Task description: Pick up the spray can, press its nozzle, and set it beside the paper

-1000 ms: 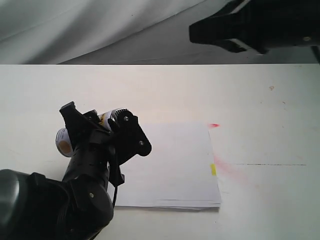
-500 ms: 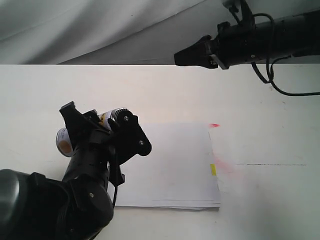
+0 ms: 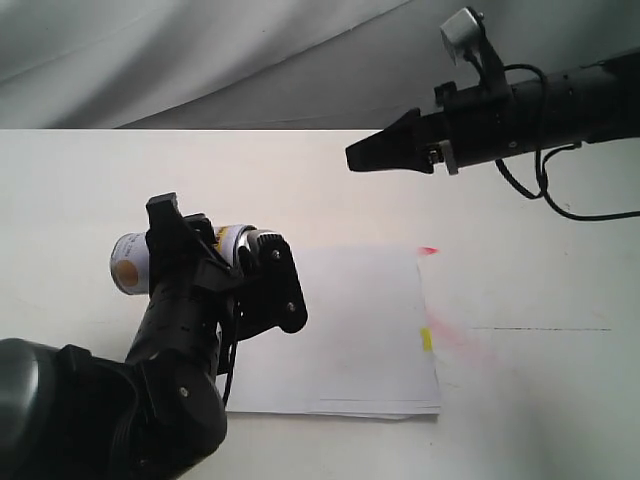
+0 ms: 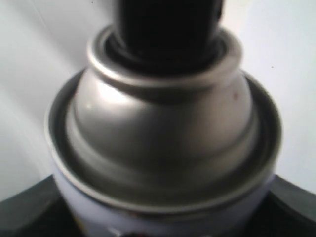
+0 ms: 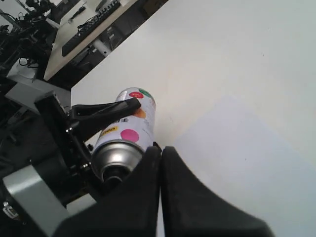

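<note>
**Ana:** Two pincers in sight. How does each stand?

**Ben:** The left pincer (image 3: 215,255) is clamped on the spray can (image 3: 130,262), with a black finger on either side of its body. One finger (image 5: 106,111) lies across the label in the right wrist view. The right pincer (image 3: 365,157) has its fingers pressed flat together and nothing is between them.

**Ana:** And the can itself?

**Ben:** It is a silver cylinder with a white label dotted pink, orange and green (image 5: 129,123). Its shiny domed shoulder (image 4: 163,128) fills the left wrist view, and the black nozzle (image 4: 168,24) sits in the ring at the top (blurred, being so close). The can is held tipped over, nearly level, with its base toward the left of the exterior view and its top toward the paper (image 3: 350,330). It appears at the paper's left edge, but it is held up clear of the tabletop (image 3: 300,180).

**Ana:** The paper?

**Ben:** White sheets lie flat, slightly fanned at the near edge. There is a yellow tab (image 3: 427,339) on the right side and a pink smear (image 3: 428,250) at the far right corner.

**Ana:** The arms?

**Ben:** The left arm rises from the near left corner, with its wrist bent toward the paper. The right arm reaches in level from the right edge and points left, with a cable (image 3: 560,200) looping under it. It is over the far side of the tabletop, well apart from the can.
</note>
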`<state>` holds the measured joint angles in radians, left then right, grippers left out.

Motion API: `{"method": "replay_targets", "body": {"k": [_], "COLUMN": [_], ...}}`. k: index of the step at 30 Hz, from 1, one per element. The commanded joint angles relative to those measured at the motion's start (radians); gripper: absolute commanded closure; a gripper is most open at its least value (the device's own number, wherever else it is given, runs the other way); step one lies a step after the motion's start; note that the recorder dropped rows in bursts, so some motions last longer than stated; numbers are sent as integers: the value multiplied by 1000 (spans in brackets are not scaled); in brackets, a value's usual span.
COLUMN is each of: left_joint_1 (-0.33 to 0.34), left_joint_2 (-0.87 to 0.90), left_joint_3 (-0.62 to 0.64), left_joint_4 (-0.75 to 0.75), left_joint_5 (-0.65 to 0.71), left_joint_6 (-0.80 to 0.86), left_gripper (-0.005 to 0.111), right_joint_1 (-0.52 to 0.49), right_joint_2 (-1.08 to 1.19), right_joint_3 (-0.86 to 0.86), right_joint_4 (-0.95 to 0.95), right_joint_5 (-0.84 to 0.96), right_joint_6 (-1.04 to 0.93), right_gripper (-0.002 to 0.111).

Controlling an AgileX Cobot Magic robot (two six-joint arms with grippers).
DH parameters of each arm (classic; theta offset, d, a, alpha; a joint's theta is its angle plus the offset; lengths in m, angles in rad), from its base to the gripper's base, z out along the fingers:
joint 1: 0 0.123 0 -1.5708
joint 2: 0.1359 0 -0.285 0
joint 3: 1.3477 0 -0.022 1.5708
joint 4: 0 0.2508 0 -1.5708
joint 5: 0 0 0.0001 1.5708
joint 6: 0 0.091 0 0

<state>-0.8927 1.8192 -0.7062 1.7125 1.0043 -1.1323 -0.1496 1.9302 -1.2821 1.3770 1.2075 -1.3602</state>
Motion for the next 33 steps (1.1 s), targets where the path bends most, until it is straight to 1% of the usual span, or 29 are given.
{"method": "replay_targets", "body": {"k": [1,6,9,12,16,26,33], "left_joint_1": [-4,-4,-4,-4,-4,-4,-4], "left_joint_2": [-5,-5,-5,-5,-5,-5,-5], "left_joint_3": [-10,-10,-10,-10,-10,-10,-10], "left_joint_4": [32,32,32,32,32,32,32], "left_joint_5": [50,50,50,50,50,50,50], "left_joint_6": [11,11,13,15,20,20,20], "left_gripper": [107,107,107,107,107,107,107], "right_joint_1": [12,66,110,152,179,180,180], "right_joint_2": [-13,-43,-50,-50,-52,-52,-52], "right_joint_3": [110,335,403,407,407,407,365], "right_joint_4": [30,220,286,289,361,367,367], "right_joint_5": [14,-21,-59,-88,-129,-150,-145], "right_joint_6": [-79,-312,-389,-395,-397,-416,-402], "right_gripper": [108,108,108,108,108,108,108]}}
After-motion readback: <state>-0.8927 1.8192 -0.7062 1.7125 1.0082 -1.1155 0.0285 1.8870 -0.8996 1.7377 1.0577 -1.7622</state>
